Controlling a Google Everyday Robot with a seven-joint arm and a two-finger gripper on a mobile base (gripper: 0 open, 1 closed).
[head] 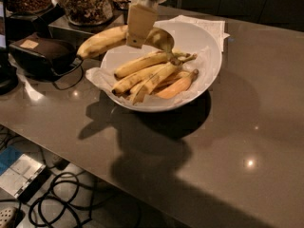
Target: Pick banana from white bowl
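- You see the gripper (pixel 137 41) above the back-left rim of the white bowl (pixel 214 65), its fingers closed across the middle of the banana (pixel 101 41).
- The banana is held level above that rim, its left end reaching out past the bowl toward the black device (pixel 40 56).
- Slimmer bananas (pixel 142 72) lie inside the bowl.
- Right of the bowl, the table (pixel 247 127) gives you open room.

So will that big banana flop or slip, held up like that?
Probably stiff: the banana juts past the rim of the white bowl without drooping. It may tilt, since the gripper, above the bowl's back edge, holds it off-centre with the longer end unsupported. Its smooth curved skin could slip between the fingers.
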